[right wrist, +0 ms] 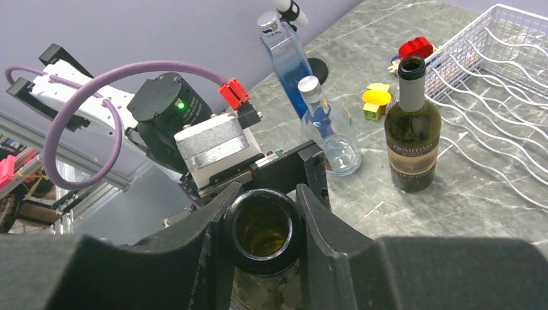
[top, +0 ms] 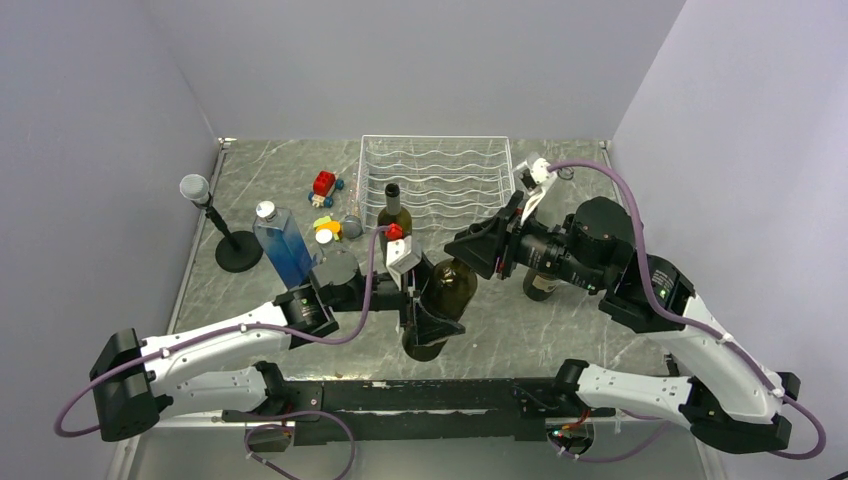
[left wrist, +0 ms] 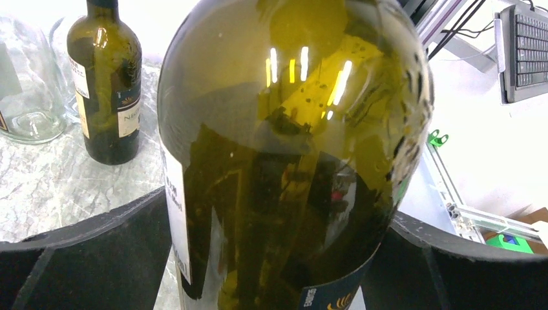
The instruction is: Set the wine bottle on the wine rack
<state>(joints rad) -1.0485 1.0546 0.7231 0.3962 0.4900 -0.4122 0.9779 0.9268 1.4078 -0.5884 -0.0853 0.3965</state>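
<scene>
Wine bottle (top: 452, 285): right gripper (neck)

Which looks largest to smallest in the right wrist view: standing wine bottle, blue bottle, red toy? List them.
Largest: standing wine bottle
Then blue bottle, farther away, so true size unsure
Smallest: red toy

The wine bottle (top: 452, 288) is dark olive-green glass with a pale label on its body and an open mouth. It is tilted over the near middle of the table (top: 530, 335), base toward the near edge and neck pointing far-right, apparently lifted clear of the surface. The wine rack (top: 440, 172) is a white wire rectangle with wavy cross-wires. It lies flat at the far edge, well apart from the bottle.
</scene>
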